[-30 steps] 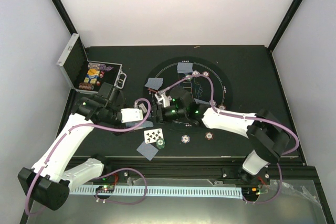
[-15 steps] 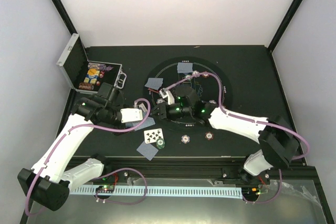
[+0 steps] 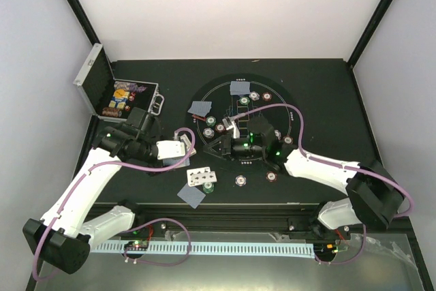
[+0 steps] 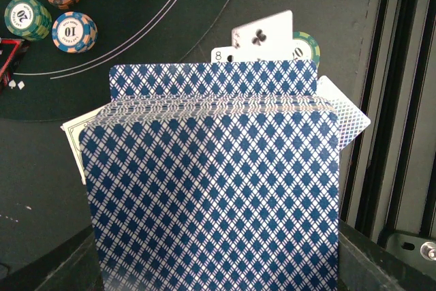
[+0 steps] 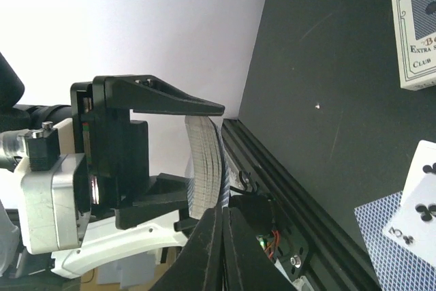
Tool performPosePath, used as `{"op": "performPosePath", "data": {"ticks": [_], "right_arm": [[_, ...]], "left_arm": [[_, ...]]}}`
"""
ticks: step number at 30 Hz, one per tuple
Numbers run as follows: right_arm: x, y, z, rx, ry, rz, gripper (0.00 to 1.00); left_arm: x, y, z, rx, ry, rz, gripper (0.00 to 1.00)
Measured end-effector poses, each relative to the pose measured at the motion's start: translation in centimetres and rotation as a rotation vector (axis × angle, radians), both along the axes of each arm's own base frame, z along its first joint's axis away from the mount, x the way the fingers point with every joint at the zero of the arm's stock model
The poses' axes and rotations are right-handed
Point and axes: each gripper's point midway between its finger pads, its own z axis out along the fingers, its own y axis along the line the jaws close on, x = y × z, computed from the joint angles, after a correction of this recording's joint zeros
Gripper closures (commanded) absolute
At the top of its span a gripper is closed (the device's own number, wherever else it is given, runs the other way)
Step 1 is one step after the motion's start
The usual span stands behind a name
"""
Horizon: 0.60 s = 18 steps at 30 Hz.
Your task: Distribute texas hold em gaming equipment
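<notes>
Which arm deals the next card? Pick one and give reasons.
Right. The left gripper is clamped on the deck; the right gripper, tips shut at the deck's edge, looks placed to draw one off.

Even overhead light is blowing out the white wall (image 3: 225,5); black table (image 3: 327,86) is reading dark, card deck (image 4: 211,195) is rendering sharp.

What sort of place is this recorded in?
Likely a lab test cell staged as a poker table: plain white walls enclose a black table, a round black mat with printed lines holds poker chips, and an open silver metal case sits at the left.
</notes>
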Motion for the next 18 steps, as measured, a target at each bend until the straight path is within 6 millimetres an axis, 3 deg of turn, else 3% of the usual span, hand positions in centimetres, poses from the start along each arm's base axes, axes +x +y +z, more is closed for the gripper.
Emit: {"op": "performPosePath", "data": {"ticks": [4,6,9,10,14,18], "right_arm": [[-0.2,-0.2,-0.6,-0.008,0.009,0.005,0.85],[-0.1,-0.2,-0.9,-0.032,0.001,0.004,0.67],[-0.1,-0.3,-1.3,-0.074,-0.014,0.006,0.29],[0.0,-0.4,-1.3,-0.081,-0.021,0.008,0.24],[0.0,0.2,-0.7,-0.093,-0.050,0.018,0.16],[-0.1,2.6,0.4,-0.079,-0.077,0.059,0.13]], "left_arm": [[0.0,0.0,0.0,0.000,0.000,0.000,0.98],[0.0,0.0,0.0,0.000,0.000,0.000,0.98],[0.0,0.0,0.0,0.000,0.000,0.000,0.98],[0.0,0.0,0.0,0.000,0.000,0.000,0.98],[0.0,0.0,0.0,-0.001,0.001,-0.001,0.98],[0.0,-0.1,0.0,-0.004,0.001,-0.003,0.98]]}}
